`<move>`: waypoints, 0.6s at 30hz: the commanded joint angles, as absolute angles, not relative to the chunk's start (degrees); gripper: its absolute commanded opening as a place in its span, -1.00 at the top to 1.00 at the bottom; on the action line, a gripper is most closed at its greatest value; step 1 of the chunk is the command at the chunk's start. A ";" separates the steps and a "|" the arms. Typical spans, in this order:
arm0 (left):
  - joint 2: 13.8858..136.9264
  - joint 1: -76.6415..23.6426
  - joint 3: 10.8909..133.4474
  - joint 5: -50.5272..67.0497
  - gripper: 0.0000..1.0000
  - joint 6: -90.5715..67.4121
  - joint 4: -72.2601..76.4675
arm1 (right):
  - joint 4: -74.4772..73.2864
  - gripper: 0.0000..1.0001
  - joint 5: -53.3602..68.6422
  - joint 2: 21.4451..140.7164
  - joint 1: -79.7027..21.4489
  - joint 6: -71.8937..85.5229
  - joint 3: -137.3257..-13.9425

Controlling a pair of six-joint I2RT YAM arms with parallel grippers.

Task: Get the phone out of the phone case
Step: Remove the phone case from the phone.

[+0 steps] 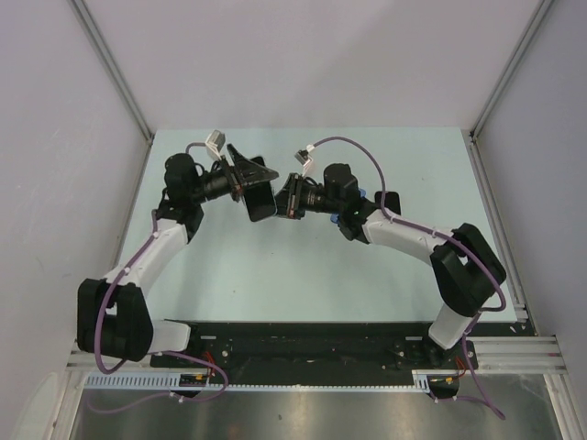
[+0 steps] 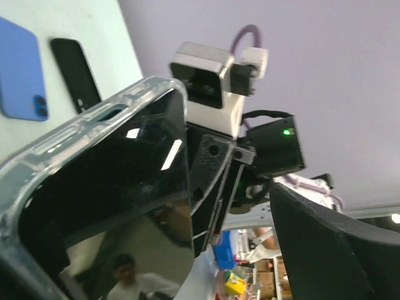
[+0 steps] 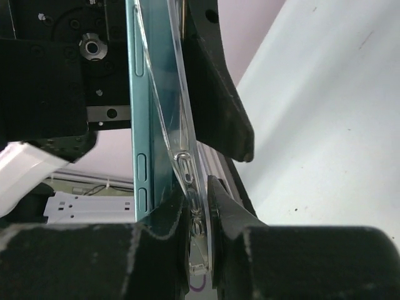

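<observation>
Right pincer [image 3: 197,199] nearly closed, tips pinching the clear phone case [image 3: 178,134] rim | teal phone [image 3: 141,112] just left of those tips, case edge bowed off it | left pincer [image 1: 260,188] opposite, wide open near the phone | we see open surface [image 3: 325,125] beneath both.

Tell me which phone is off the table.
The dark-screened phone in the clear case; the blue phone and black phone lie flat on the table.
</observation>
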State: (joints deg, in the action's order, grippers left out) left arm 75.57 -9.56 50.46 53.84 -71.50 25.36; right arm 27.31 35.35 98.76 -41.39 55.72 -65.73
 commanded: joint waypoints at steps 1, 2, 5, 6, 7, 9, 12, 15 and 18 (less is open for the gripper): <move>69.35 -7.83 59.41 53.27 -0.92 -51.44 3.88 | 7.86 1.00 17.01 95.37 -40.07 49.23 -64.78; 69.35 -7.30 59.41 53.00 -0.91 -50.89 1.78 | 6.17 1.00 14.96 94.32 -40.08 48.52 -64.78; 69.52 -5.02 58.45 52.47 -0.92 -49.05 -2.36 | 1.85 1.00 9.68 92.99 -40.60 46.32 -64.69; 69.43 -4.40 57.93 52.04 -0.93 -48.78 -2.89 | 1.32 1.00 9.06 92.73 -40.78 45.45 -64.77; 69.35 -3.52 56.96 51.51 -0.93 -48.61 -3.60 | 0.27 1.00 7.49 92.64 -41.13 45.18 -64.78; 68.73 -2.99 55.47 50.28 -0.93 -48.43 -4.48 | -2.26 1.00 5.72 92.64 -41.66 44.39 -64.78; 67.42 -2.46 54.06 49.92 -0.93 -49.30 -3.34 | -4.04 1.00 2.90 93.07 -42.45 43.59 -64.78; 67.06 -2.29 53.88 49.57 -0.93 -49.40 -3.34 | -4.74 1.00 0.89 93.51 -43.50 42.63 -64.78; 66.71 -2.02 54.05 48.96 -0.93 -48.87 -4.13 | -7.37 1.00 -2.89 93.60 -44.82 40.35 -64.86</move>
State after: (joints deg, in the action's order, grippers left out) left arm 68.36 -2.44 54.08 49.71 -51.31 -4.01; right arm -5.82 4.10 94.50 -42.74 44.18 -63.55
